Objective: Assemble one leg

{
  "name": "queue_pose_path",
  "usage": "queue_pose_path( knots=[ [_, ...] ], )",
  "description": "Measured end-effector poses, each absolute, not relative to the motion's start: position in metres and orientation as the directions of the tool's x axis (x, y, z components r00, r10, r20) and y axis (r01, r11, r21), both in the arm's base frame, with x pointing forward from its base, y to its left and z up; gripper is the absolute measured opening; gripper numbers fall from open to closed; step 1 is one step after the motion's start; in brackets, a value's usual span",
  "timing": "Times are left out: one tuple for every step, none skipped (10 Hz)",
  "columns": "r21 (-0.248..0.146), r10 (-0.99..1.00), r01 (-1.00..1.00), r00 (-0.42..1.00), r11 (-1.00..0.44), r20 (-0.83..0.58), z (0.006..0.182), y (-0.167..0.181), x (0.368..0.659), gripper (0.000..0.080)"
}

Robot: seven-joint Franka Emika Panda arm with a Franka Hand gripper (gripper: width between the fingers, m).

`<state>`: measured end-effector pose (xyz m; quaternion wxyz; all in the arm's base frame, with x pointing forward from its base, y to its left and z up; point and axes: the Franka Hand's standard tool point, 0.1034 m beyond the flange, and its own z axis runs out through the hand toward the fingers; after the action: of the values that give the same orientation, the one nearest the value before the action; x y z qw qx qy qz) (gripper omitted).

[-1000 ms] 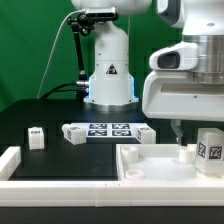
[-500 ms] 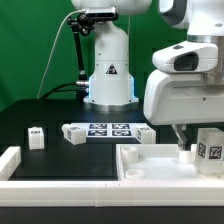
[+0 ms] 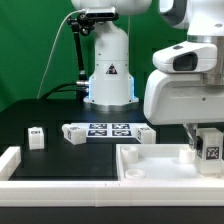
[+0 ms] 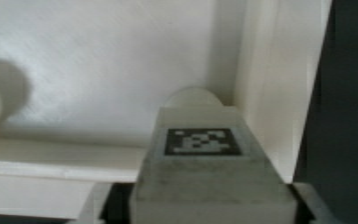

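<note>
The leg (image 3: 211,150), a small white post with a square tag, stands at the exterior view's right end of the large white tray-like piece (image 3: 150,165). My gripper (image 3: 206,138) reaches down over it with a finger on each side. In the wrist view the leg (image 4: 201,150) fills the space between my dark fingers (image 4: 121,205), tag facing the camera, and the jaws press on both its sides. The gripper (image 4: 208,205) is shut on the leg. The tray's white floor and rim (image 4: 87,110) lie beyond it.
The marker board (image 3: 108,130) lies mid-table. Another leg (image 3: 36,137) stands at the exterior view's left, and two more (image 3: 146,134) beside the board. A white rim piece (image 3: 10,160) sits at the front left. The robot base (image 3: 108,70) stands behind.
My gripper has closed on the leg. The leg has stayed in about the same spot.
</note>
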<state>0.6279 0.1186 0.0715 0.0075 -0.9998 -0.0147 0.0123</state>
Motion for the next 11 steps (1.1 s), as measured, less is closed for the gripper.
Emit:
queue_pose_path(
  knots=[
    [-0.026, -0.089, -0.090, 0.996, -0.996, -0.027, 0.0710, 0.1179, 0.6282, 0.0290],
    [-0.042, -0.227, -0.229, 0.973, -0.973, -0.032, 0.0705, 0.1169, 0.6287, 0.0290],
    [-0.051, -0.340, -0.341, 0.940, -0.939, -0.035, 0.0702, 0.1165, 0.6294, 0.0290],
    [-0.049, -0.451, -0.453, 0.892, -0.890, -0.042, 0.0700, 0.1170, 0.6292, 0.0291],
    [-0.042, -0.556, -0.558, 0.830, -0.829, -0.047, 0.0699, 0.1168, 0.6292, 0.0291],
    [-0.040, -0.637, -0.639, 0.769, -0.768, -0.053, 0.0697, 0.1168, 0.6291, 0.0291],
    [-0.037, -0.742, -0.744, 0.668, -0.667, -0.066, 0.0695, 0.1165, 0.6289, 0.0291],
    [-0.034, -0.834, -0.837, 0.547, -0.546, -0.076, 0.0689, 0.1159, 0.6289, 0.0291],
    [-0.022, -0.908, -0.911, 0.411, -0.411, -0.080, 0.0691, 0.1159, 0.6285, 0.0291],
    [-0.010, -0.959, -0.962, 0.271, -0.271, -0.082, 0.0690, 0.1152, 0.6284, 0.0291],
    [-0.010, -0.972, -0.977, 0.214, -0.214, -0.099, 0.0689, 0.1133, 0.6289, 0.0291]
  ],
)
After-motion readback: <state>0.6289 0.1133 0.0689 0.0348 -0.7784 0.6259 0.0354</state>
